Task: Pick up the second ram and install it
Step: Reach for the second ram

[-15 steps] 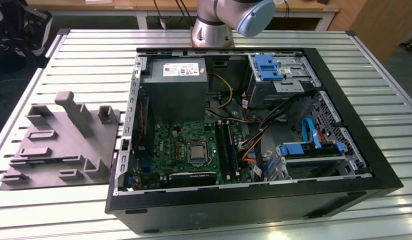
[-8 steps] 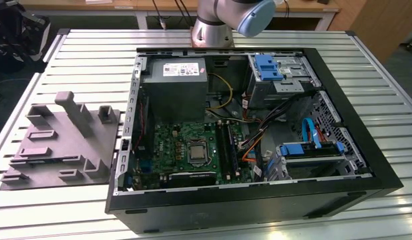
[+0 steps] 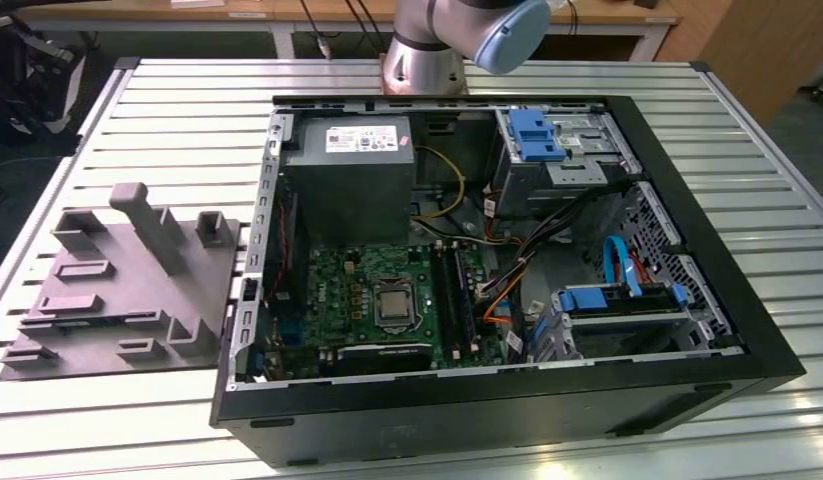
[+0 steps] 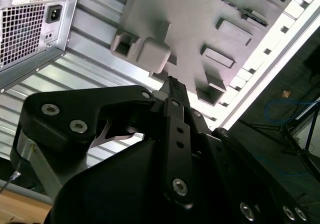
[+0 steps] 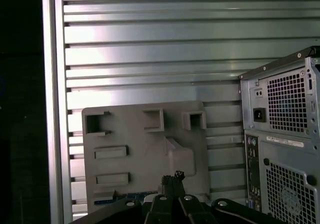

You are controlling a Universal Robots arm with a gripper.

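Note:
My gripper (image 5: 172, 176) hangs high over the grey moulded fixture (image 5: 145, 144), which lies on the slatted table beside the open computer case (image 3: 518, 260). Its black fingertips (image 4: 172, 83) meet in a narrow point with nothing between them. At the fixture's edge a thin blue-green sliver (image 5: 117, 200) peeks out from behind the gripper's body. It may be the second ram, but most of it is hidden. Inside the case, long black slot strips (image 3: 454, 290) run beside the square silver processor socket (image 3: 391, 305) on the green motherboard.
The case holds a grey power-supply box (image 3: 351, 170), drive cages with blue clips (image 3: 558, 150) and loose cables (image 3: 518, 250). Its rear panel (image 5: 282, 144) stands close to the fixture. The arm's base (image 3: 425, 55) rises behind the case. The table edge (image 5: 47, 103) borders dark floor.

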